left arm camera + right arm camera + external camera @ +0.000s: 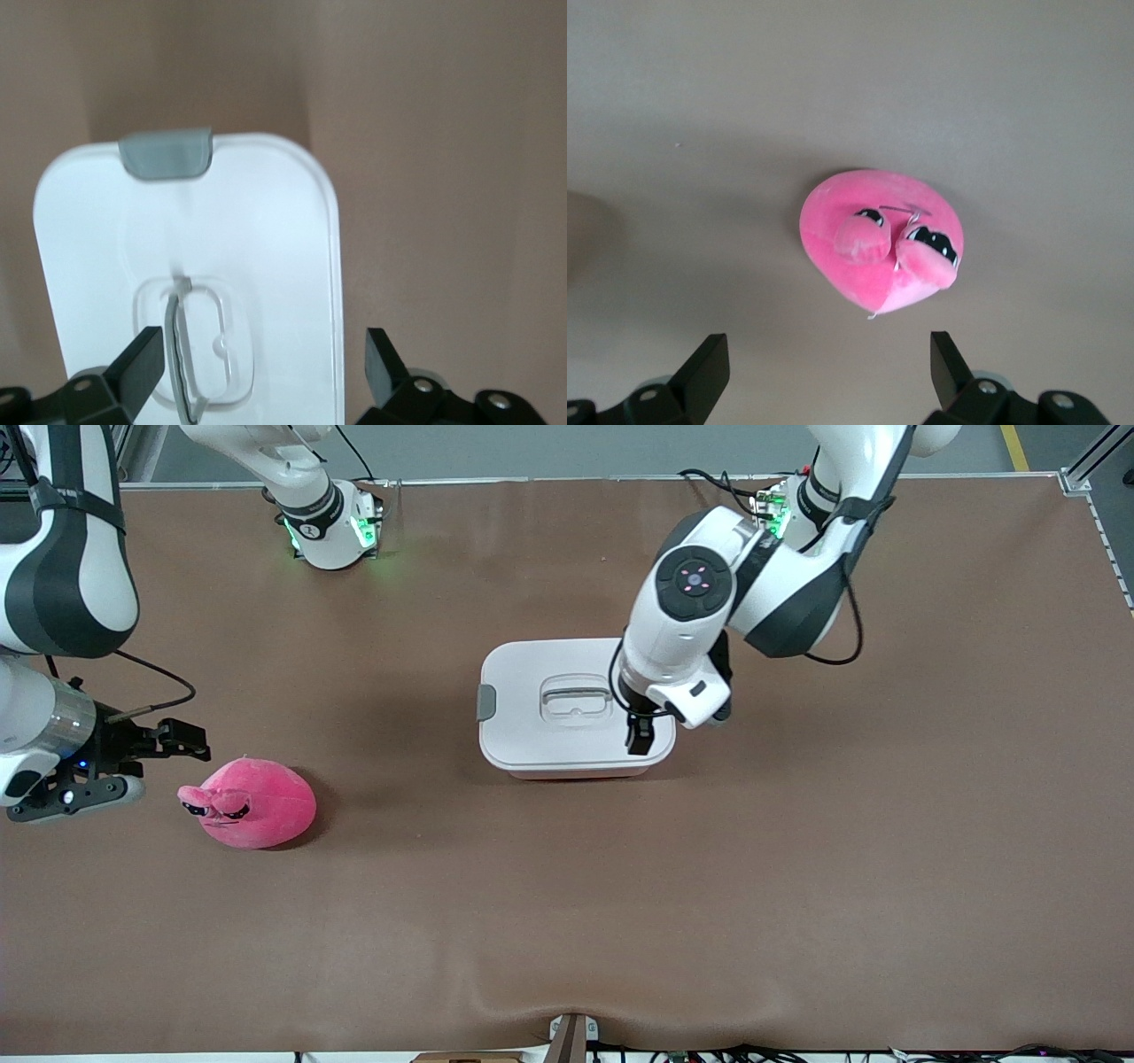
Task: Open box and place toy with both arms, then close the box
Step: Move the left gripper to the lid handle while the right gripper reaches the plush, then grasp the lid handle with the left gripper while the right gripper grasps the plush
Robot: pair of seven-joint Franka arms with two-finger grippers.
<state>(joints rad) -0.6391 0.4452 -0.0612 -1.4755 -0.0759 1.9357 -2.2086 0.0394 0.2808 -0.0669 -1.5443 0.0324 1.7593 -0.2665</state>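
White plastic covers the box (567, 708), whose lid is on; the box sits near the middle of the brown surface (620, 921), somewhat closer to the edge where the arm bases stand than to the edge at the front camera. Its long axis runs along the surface from one arm's end to the other, with one grey clip (486, 702) on the short end facing the right arm's end. The recessed handle (576, 698) lies in the middle of the lid.

The left pincer (640, 737) hangs over the box's end toward the left arm's end of the surface, fingers apart and holding nothing. In the left wrist view its two fingertips (142, 359) straddle one long edge of the lid, the handle (190, 350) between them and off toward one finger. I judge the lid comes first, so this arm is the one placed for it: the pincer needs to line up on the handle or the hidden near clip.

The toy (252, 803) lies well apart from the box, toward the right arm's end and nearer the front camera. The right pincer (168, 751) waits high above the surface, fingers spread and empty; the toy's snout (926, 257) faces that pincer.
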